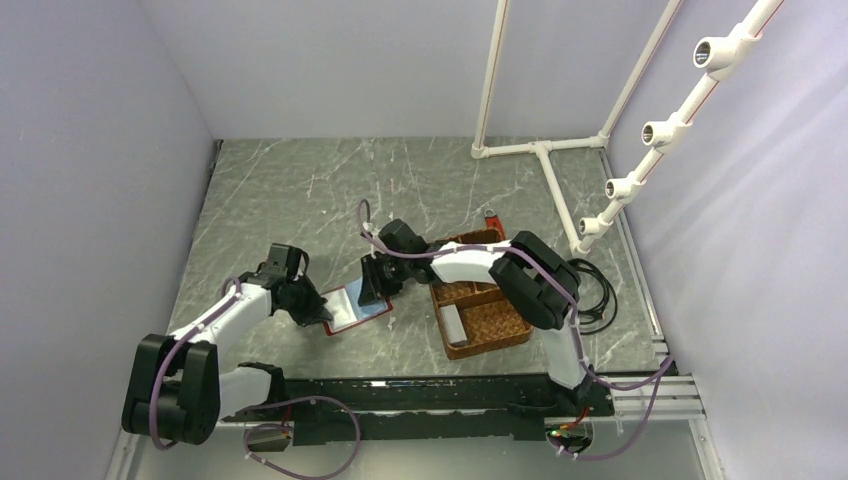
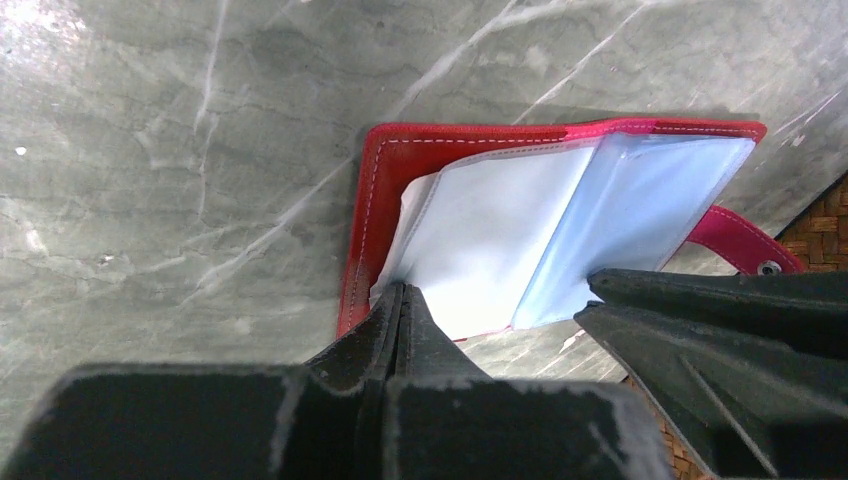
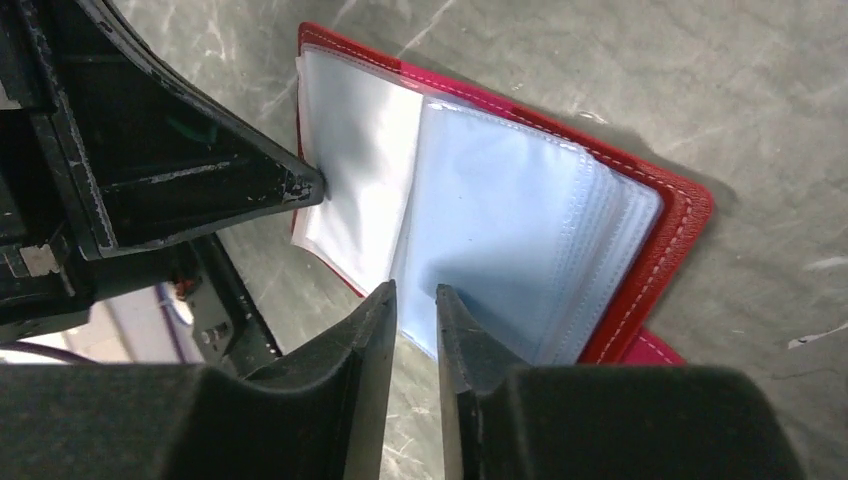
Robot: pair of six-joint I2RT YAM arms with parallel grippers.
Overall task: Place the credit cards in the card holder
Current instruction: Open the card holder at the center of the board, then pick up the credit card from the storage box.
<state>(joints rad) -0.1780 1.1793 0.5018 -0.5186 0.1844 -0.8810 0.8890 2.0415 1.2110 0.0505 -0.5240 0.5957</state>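
Note:
The card holder (image 1: 352,308) is a red wallet lying open on the table, with clear plastic sleeves (image 3: 500,220) fanned up. My left gripper (image 1: 312,306) is shut on the edge of the left sleeve page (image 2: 470,240), pinching it at the near left corner. My right gripper (image 1: 377,285) stands at the near edge of the bluish sleeve stack, its jaws a narrow gap apart with nothing between them (image 3: 415,292). A white-grey card (image 1: 452,322) lies in the brown basket. No other card shows.
The brown woven basket (image 1: 495,328) with compartments sits right of the wallet, and its corner shows in the left wrist view (image 2: 818,215). A small red item (image 1: 491,218) lies behind it. A white pipe frame (image 1: 545,150) stands back right. Cables (image 1: 597,292) lie at the right.

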